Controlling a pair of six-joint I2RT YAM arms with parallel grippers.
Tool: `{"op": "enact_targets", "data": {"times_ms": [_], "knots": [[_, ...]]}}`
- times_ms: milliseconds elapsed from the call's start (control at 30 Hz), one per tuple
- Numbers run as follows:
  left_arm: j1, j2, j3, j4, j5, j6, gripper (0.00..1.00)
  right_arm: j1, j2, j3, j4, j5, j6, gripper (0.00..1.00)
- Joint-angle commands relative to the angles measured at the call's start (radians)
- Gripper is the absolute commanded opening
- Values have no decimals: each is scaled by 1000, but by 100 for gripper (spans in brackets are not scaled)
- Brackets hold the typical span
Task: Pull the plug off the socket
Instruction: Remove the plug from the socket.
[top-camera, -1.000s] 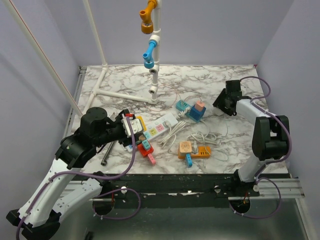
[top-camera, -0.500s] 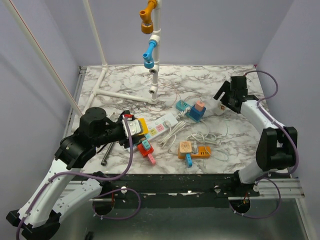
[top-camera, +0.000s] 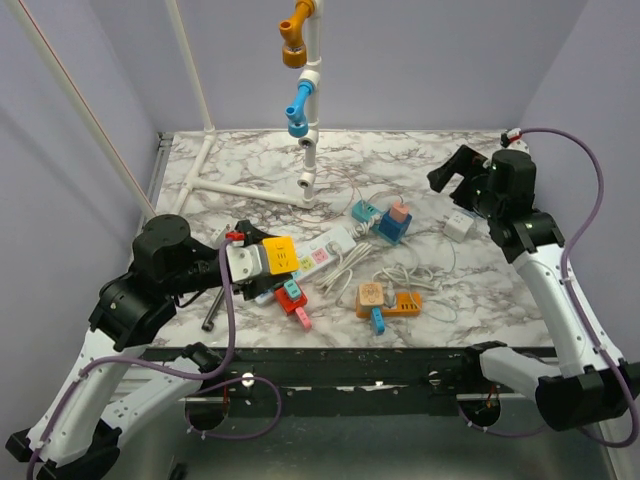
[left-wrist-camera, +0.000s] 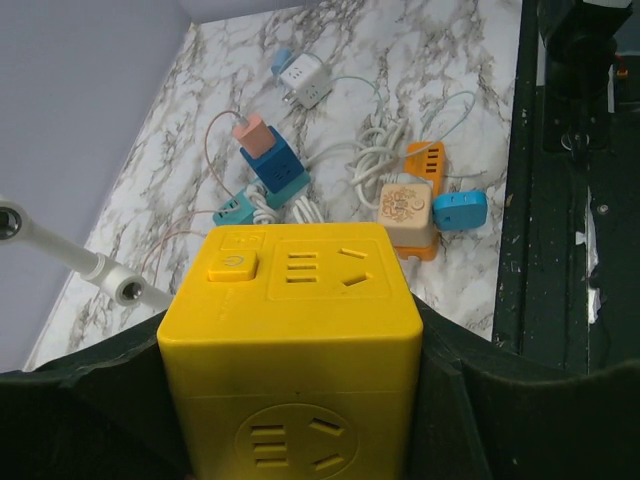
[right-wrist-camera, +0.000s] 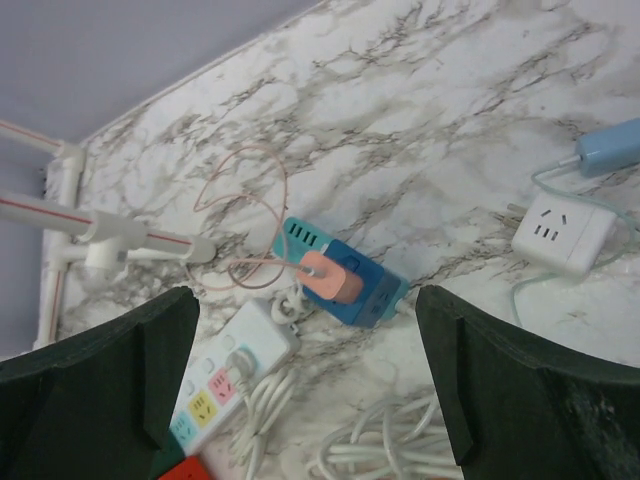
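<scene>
Grasp done: left pincer (top-camera: 256, 262) clamped on yellow cube (left-wrist-camera: 290, 300) | right pincer (right-wrist-camera: 310, 395) apart, empty | separation from socket (top-camera: 325, 247) confirmed, pull done.

Light is even, diffuse and fairly bright, coming from above; the marble table (top-camera: 420, 160) shows only soft, short shadows and no hard glare; the wall (top-camera: 60, 150) at left looks dimmer. In the left wrist view the yellow cube (left-wrist-camera: 290, 340) sits sharp with a dull sheen; the fingers (left-wrist-camera: 80, 400) beside it are near-black; the right wrist view is slightly soft, its fingers (right-wrist-camera: 90, 370) dark and blurred.
</scene>
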Motion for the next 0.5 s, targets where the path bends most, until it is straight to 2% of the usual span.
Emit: {"op": "enact_targets", "data": {"times_ms": [0, 167, 233, 333, 400, 467], "knots": [[-1, -42, 29, 110, 64, -6, 0, 9, -84, -15, -61, -204, -9, 100], [-2, -39, 44, 216, 93, -94, 0, 35, -146, -97, 68, -454, -6, 100], [-2, -40, 35, 277, 98, -161, 0, 75, -157, -110, 116, -487, -17, 100], [2, -27, 42, 346, 71, -291, 0, 194, -173, -134, 177, -446, -97, 100], [20, -16, 48, 387, 100, -366, 0, 238, -173, -180, 259, -520, -139, 100], [37, -8, 51, 429, 138, -448, 0, 264, -193, -261, 409, -632, -143, 100]]}}
